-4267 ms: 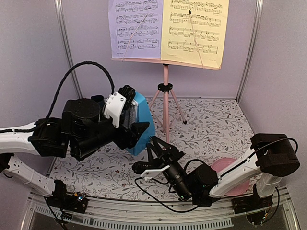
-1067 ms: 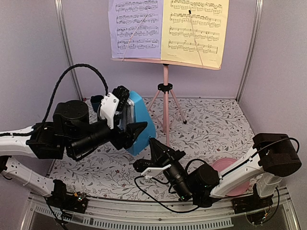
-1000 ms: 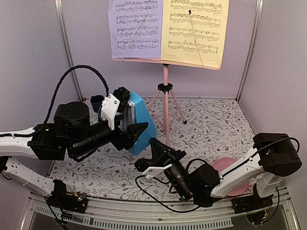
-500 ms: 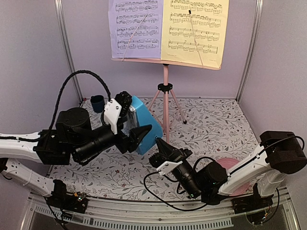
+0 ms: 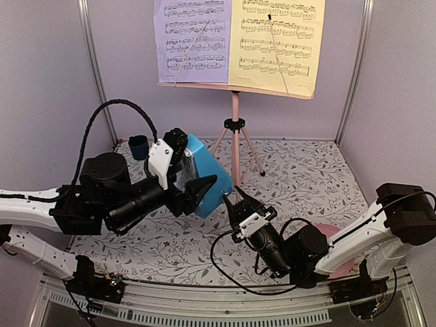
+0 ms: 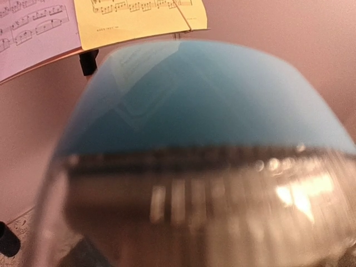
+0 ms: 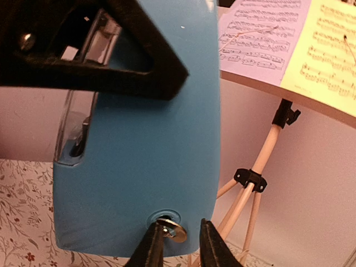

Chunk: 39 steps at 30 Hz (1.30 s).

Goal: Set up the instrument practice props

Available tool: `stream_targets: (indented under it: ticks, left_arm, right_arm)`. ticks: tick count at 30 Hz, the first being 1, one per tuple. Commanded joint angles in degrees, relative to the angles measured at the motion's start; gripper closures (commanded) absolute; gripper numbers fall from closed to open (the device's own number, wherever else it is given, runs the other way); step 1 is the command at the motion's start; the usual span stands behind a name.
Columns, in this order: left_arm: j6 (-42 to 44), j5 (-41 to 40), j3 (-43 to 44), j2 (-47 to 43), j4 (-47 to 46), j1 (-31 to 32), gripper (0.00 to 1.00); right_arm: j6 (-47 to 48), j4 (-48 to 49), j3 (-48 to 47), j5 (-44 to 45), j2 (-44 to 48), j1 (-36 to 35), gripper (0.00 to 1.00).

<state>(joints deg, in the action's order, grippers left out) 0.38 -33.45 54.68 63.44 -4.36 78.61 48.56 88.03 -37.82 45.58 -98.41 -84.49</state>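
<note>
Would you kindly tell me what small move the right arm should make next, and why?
Probably open the right gripper wider and draw it back from the silver winding key. The key sits between its open jaws, low on the side of the blue metronome, and the left gripper holds that metronome, so the right one can let go.

One music stand (image 5: 235,109), one metronome (image 5: 211,178), one cup (image 5: 138,146), one plate (image 5: 328,229), two sheets: lavender sheet (image 5: 194,37), yellow sheet (image 5: 276,41).
</note>
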Motion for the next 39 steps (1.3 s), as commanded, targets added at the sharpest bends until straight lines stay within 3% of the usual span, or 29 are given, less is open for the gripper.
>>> stream_targets:
  ticks: [1, 3, 5, 8, 10, 12, 15, 23, 29, 39]
  left_arm:
    - [-2.5, -0.1, 0.6, 0.0, -0.6, -3.0, 0.79]
    - [-4.2, 1.9, -0.2, 0.3, -0.5, -5.0, 0.79]
    - [-5.2, 4.1, -1.9, 0.5, -1.6, -7.1, 0.8]
    - [-6.4, 8.2, -4.9, 1.0, -5.2, -10.3, 0.8]
    - [-6.7, 10.6, -7.1, 1.8, -8.8, -12.1, 0.8]
    - [-7.4, 12.5, -8.8, 3.3, -10.8, -13.5, 0.8]
    - [-8.3, 13.8, -12.2, 4.8, -13.4, -15.0, 0.81]
    - [-8.8, 18.7, -20.2, 8.8, -25.3, -16.8, 0.81]
    - [-9.2, 23.2, -17.8, 17.3, -30.9, -16.4, 0.81]
    - [-10.3, 26.2, -14.9, 26.8, -35.2, -15.5, 0.78]
  right_arm:
    - [-5.8, -1.3, -0.5, 3.4, 3.9, 1.8, 0.53]
    - [-8.8, -7.6, -0.4, 2.5, 5.4, 1.6, 0.33]
    - [-11.9, -13.8, -0.1, 1.7, 6.9, 1.4, 0.19]
    - [-16.9, -21.6, 0.9, 1.2, 9.7, 0.7, 0.05]
    - [-23.5, -35.9, -0.4, -0.9, 13.0, 0.8, 0.0]
    - [-32.0, -48.1, -1.9, -5.6, 16.7, 1.8, 0.01]
    - [-43.0, -57.5, -1.8, -12.1, 22.1, 4.6, 0.01]
    - [-59.0, -67.0, 1.3, -31.1, 32.4, 15.2, 0.01]
    - [-66.0, -73.0, -0.3, -39.3, 32.6, 21.9, 0.01]
    - [-66.7, -76.2, -2.7, -42.9, 35.1, 23.8, 0.01]
